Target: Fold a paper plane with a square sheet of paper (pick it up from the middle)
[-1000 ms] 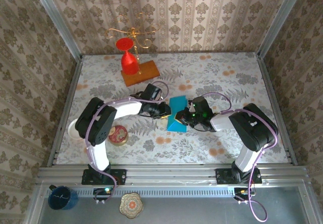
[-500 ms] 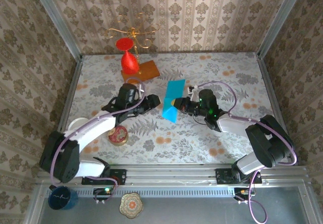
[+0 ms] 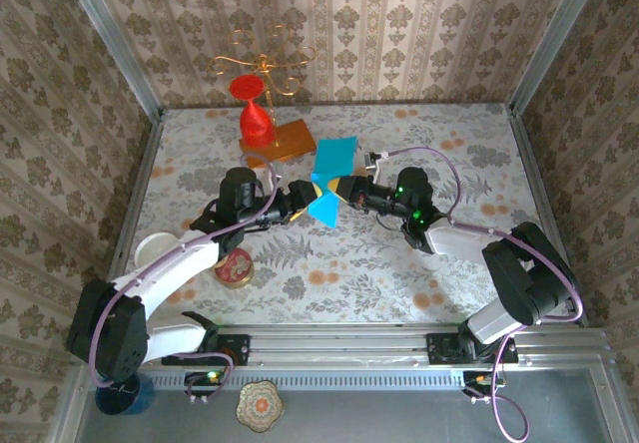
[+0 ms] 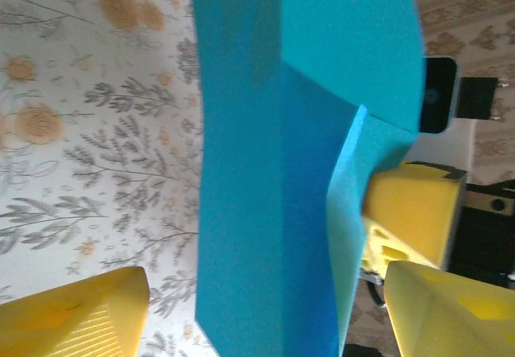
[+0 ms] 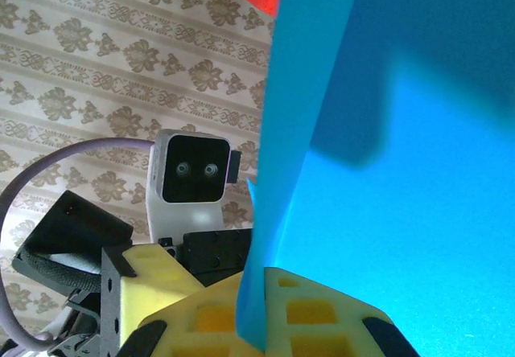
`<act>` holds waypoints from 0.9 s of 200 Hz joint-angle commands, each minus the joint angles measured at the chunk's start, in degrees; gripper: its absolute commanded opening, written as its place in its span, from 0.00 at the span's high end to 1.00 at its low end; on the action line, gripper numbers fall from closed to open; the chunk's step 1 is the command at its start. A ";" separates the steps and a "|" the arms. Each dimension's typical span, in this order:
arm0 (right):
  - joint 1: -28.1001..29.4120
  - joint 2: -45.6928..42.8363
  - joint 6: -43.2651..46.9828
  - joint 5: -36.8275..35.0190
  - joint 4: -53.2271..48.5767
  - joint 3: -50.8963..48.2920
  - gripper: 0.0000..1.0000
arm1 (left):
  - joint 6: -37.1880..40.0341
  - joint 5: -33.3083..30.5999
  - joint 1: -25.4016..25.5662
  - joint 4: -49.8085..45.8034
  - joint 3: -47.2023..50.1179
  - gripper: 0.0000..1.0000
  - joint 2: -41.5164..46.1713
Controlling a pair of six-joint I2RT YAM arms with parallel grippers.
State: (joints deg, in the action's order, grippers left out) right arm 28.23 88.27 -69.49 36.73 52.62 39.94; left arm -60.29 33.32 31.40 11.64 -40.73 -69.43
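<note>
Currently, the square sheet of paper (image 3: 332, 156), creased, is held aloft just nearside of the orange wooden block (image 3: 280, 145), long axis running away from it, pinched by the right gripper (image 3: 339, 193), while the left gripper (image 3: 303, 207), spread open, is stationed directly opposite, equally near.

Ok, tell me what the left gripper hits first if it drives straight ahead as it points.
The creased teal-blue paper sheet, held up just ahead of the open left gripper. Behind it the right gripper faces back, gripping the sheet; the gap is hard to judge.
</note>
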 commanded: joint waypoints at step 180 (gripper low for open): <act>-1.16 2.43 -1.97 1.61 1.88 -0.13 0.88 | -0.35 6.05 -0.72 7.48 0.52 0.74 -3.06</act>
State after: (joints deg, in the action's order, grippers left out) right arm 27.51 90.13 -71.00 37.78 53.82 39.92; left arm -61.91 38.06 31.38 17.41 -40.49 -71.77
